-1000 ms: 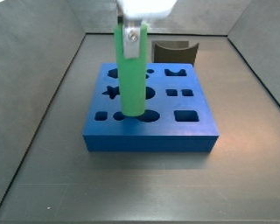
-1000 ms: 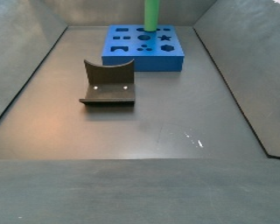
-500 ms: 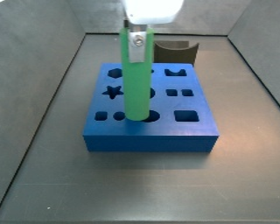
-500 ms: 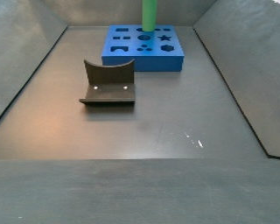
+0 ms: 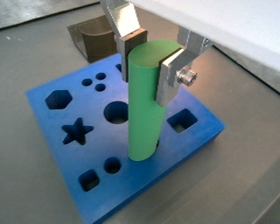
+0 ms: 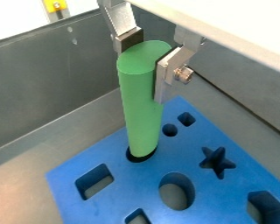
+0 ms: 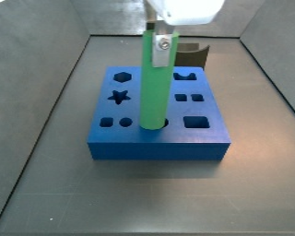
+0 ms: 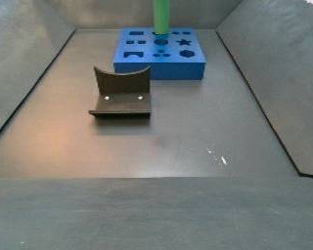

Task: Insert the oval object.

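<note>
The oval object, a long bright green rod (image 7: 151, 83), stands almost upright on the blue block (image 7: 157, 147), which has several shaped holes. Its lower end sits at the oval hole near the block's front edge. My gripper (image 7: 161, 43) is shut on the rod's upper end, one silver finger (image 5: 175, 74) on each side, as both wrist views show (image 6: 146, 59). The rod (image 5: 147, 105) hides the hole's mouth, so I cannot tell how deep it sits. In a side view only the rod (image 8: 160, 14) shows at the far end, over the block (image 8: 166, 66).
The dark curved fixture (image 8: 120, 93) stands on the floor apart from the block, and behind it in a side view (image 7: 187, 53). Grey walls enclose the floor on all sides. The block's other holes, among them a star (image 5: 74, 133), are open.
My gripper has shifted to the right in the side view, carrying the rod's top with it. The rod's lower end has moved right too, to the oval hole.
</note>
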You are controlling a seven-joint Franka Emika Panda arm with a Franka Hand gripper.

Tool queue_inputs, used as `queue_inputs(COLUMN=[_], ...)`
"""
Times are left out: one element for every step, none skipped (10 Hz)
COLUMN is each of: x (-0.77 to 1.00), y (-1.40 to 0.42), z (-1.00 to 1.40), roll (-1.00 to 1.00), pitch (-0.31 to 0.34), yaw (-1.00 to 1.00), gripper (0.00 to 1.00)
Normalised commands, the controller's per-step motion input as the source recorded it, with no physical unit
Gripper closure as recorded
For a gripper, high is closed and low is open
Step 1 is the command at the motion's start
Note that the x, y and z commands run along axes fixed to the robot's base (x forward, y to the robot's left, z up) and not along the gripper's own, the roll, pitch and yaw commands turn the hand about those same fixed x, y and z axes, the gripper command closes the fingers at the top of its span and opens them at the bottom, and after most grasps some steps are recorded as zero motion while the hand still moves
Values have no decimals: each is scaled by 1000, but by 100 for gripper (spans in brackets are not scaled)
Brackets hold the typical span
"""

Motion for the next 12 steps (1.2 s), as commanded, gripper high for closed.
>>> queue_inputs(x=[449, 277, 97, 63, 0, 0, 0, 0, 0, 0, -20, 0], y=[0, 0, 0, -11, -23, -31, -29, -14, 0, 0, 23, 34], z=[-269, -206, -217, -220, -326, -386, -389, -366, -340, -297, -143, 0], roll=[100, 101, 141, 137, 116, 61, 60, 27, 1, 0, -104, -37], pitch=[69, 67, 44, 24, 0, -33, -31, -39, -59, -56, -163, 0], yaw=[-69, -254, -369, -431, -386, -297, -220, -154, -74, -9, 0, 0], gripper=[100, 100, 100, 100, 100, 100, 100, 100, 100, 100, 100, 100])
